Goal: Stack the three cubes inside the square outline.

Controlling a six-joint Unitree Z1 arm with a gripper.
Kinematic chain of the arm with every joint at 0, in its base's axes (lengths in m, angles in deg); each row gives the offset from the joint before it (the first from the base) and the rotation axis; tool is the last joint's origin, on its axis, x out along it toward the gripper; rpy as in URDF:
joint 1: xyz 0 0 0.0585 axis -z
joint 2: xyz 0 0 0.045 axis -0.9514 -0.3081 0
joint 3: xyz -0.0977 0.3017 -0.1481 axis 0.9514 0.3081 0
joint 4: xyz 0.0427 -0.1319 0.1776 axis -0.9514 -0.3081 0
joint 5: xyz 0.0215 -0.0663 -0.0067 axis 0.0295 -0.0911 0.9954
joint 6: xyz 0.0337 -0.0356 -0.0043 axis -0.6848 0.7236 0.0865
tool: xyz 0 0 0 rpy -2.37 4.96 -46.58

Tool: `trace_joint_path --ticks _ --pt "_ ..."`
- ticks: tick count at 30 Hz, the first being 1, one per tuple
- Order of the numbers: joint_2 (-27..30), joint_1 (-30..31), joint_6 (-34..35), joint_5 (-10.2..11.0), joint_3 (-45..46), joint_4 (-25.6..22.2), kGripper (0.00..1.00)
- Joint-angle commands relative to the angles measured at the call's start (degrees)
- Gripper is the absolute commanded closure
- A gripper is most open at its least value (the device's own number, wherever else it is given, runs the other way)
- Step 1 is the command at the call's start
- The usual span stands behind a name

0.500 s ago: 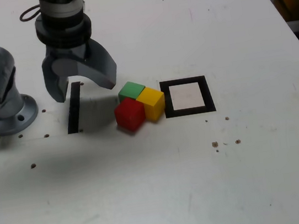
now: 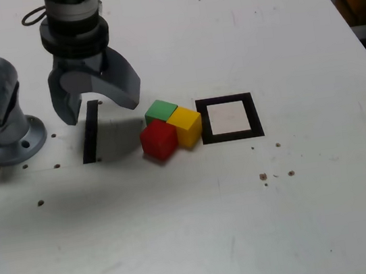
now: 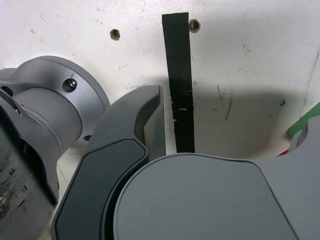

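Nearest us, low in the exterior view, we see only the bare white tabletop (image 2: 185, 246) with a few small dark specks. At mid-frame sit three small solid cubes pressed together — the red cube (image 2: 159, 140) in front, the yellow cube (image 2: 186, 125) touching it on the exterior view's right, the green cube (image 2: 160, 110) behind. Just beside the yellow one, further right, lies the flat black square outline (image 2: 229, 118) with its white centre. Left of the cubes runs a thin black strip (image 2: 90, 133). Above that strip, in the upper left, the grey gripper (image 2: 97, 108) hangs with its jaws spread wide — holding nothing. The silver arm base (image 2: 0, 122) stands at the left edge.
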Motion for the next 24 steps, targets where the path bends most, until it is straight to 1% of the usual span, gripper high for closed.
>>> trace_joint_path --ticks 1,4,6,9,12,14,17,24 --pt "0.65 -0.04 -0.12 0.2 -0.31 -0.37 0.01" --pt "1.37 -0.04 -0.14 0.44 -0.13 -0.77 0.01" --pt "2.12 -0.04 -0.14 0.22 -0.08 -1.27 0.01" --pt "4.42 -0.04 -0.14 0.06 -0.46 -2.19 0.01" --pt "6.41 0.16 -0.6 0.89 -1.83 -3.42 0.01" --pt "6.73 0.62 -1.42 1.71 -2.96 -4.11 0.01" --pt "6.18 2.47 -3.42 2.97 -5.57 -5.66 0.01" --pt "1.69 10.44 -8.82 4.06 -12.53 -8.13 0.01"
